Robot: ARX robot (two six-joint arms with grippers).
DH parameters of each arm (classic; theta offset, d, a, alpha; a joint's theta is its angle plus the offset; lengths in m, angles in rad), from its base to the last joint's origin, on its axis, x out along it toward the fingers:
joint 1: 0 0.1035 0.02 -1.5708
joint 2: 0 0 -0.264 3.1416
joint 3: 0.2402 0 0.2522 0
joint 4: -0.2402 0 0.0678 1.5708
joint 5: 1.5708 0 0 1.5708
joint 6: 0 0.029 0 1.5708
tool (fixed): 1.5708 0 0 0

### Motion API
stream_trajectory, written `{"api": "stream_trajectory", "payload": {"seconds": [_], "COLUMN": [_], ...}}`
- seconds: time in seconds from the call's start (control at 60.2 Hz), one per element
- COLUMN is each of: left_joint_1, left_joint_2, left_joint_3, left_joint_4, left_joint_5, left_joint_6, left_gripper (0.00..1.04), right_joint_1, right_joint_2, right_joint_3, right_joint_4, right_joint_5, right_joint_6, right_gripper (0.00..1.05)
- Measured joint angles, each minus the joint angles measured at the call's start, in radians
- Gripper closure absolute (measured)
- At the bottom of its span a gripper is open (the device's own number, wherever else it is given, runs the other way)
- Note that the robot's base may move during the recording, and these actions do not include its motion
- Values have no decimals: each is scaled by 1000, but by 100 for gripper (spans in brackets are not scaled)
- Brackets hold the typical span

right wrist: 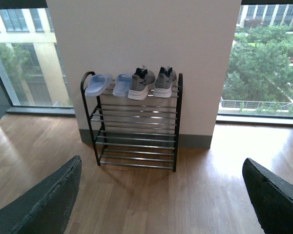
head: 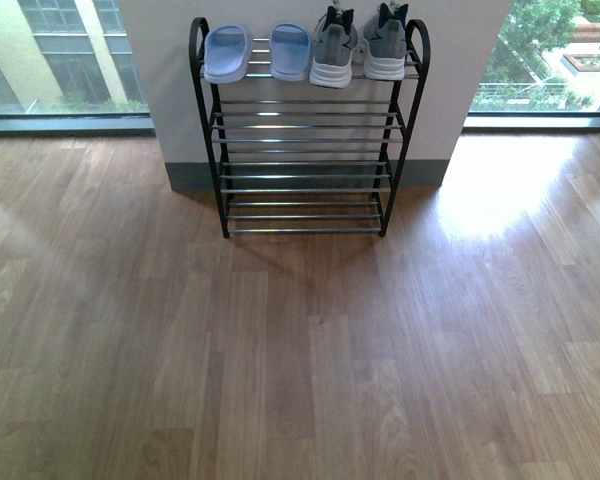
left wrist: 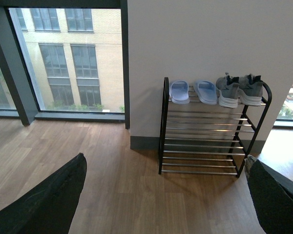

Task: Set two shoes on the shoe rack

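The shoe rack [head: 220,190] stands against the pale wall, black arched side frames with tiers of chrome rods. On its top tier lie two pale blue slides [head: 227,52] [head: 290,50] at the left and two grey sneakers [head: 335,50] [head: 385,45] at the right. The lower tiers hold nothing. The same rack [left wrist: 163,126] [right wrist: 90,122] shows in both wrist views, well away from the arms. My left gripper [left wrist: 168,195] is open, with only floor between its dark fingers [left wrist: 49,200]. My right gripper [right wrist: 161,195] is open too, its fingers [right wrist: 276,195] wide apart over floor. Neither arm shows in the front view.
Wooden plank floor [head: 300,350] stretches from me to the rack. A grey skirting [head: 190,178] runs along the wall behind the rack. Floor-length windows [head: 60,55] [head: 560,55] flank the wall on both sides, with a bright sun patch [head: 490,190] at the right.
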Motion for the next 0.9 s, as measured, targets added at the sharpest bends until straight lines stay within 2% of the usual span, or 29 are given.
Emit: {"api": "stream_trajectory", "payload": {"seconds": [0.897], "left_joint_1": [0], "left_joint_2": [0], "left_joint_3": [0], "left_joint_4": [0], "left_joint_5": [-1], "left_joint_6": [0], "left_gripper": [9], "right_joint_1": [0], "right_joint_2": [0], "right_joint_3": [0], "right_joint_4": [0], "right_joint_5": [0], "right_joint_6": [0], "right_gripper": [9]}}
